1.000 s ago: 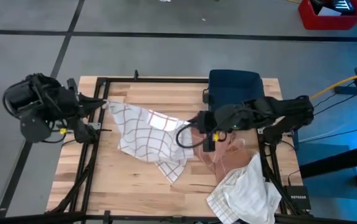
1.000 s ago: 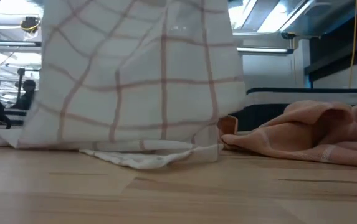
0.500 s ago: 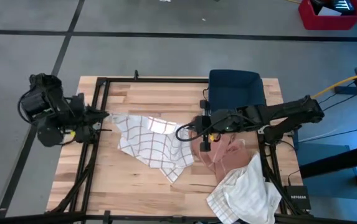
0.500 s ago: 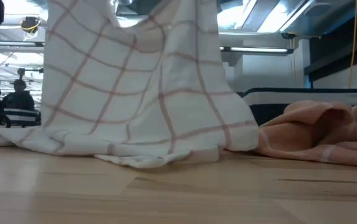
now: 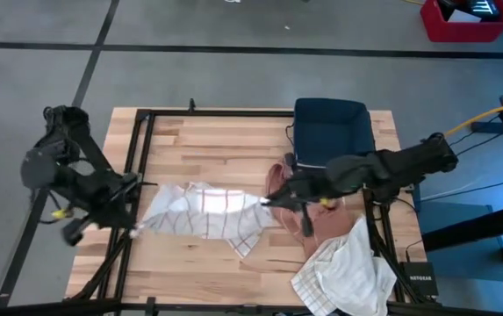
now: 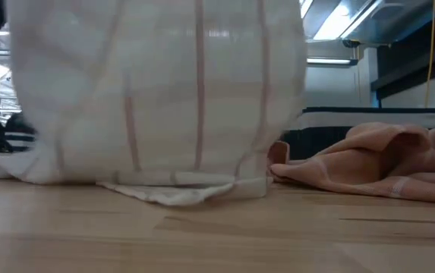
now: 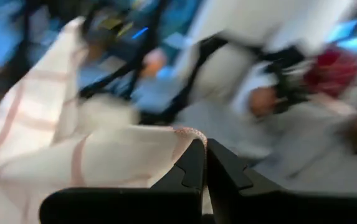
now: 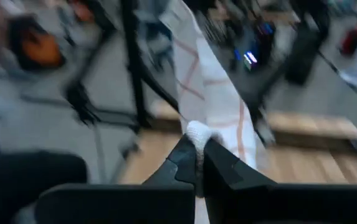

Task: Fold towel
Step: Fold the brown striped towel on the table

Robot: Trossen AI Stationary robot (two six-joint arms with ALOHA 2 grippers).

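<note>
A white towel with thin red checks (image 5: 207, 211) stretches between my two grippers above the wooden table. Its lower edge (image 6: 179, 191) lies bunched on the table, as the low view shows. My left gripper (image 5: 139, 228) is at the table's left edge, shut on the towel's left corner. My right gripper (image 5: 269, 200) is near the table's middle, shut on the towel's right corner. The wrist views show both pairs of fingers closed, with cloth at their tips. My left gripper pinches one corner of the towel (image 7: 187, 133) between its two fingertips, coming at it roughly level from the table's left. From there the cloth runs off toward the other arm. My right gripper pinches a bunched corner of the towel (image 8: 199, 133) between its two fingertips, coming from the table's right and slanting slightly down. Beyond the fingers the cloth hangs away toward the table.
A peach towel (image 5: 317, 219) lies crumpled just right of my right gripper, also seen in the low view (image 6: 384, 171). A white cloth (image 5: 343, 272) lies at the near right corner. A dark blue bin (image 5: 330, 132) stands at the far edge.
Both grippers have swung toward the table's near edge with the towel. The left one moved much farther and has turned. The towel, first hanging from the far side, now hangs nearer the near edge between them. Its bunched lower edge has stayed on the table.
</note>
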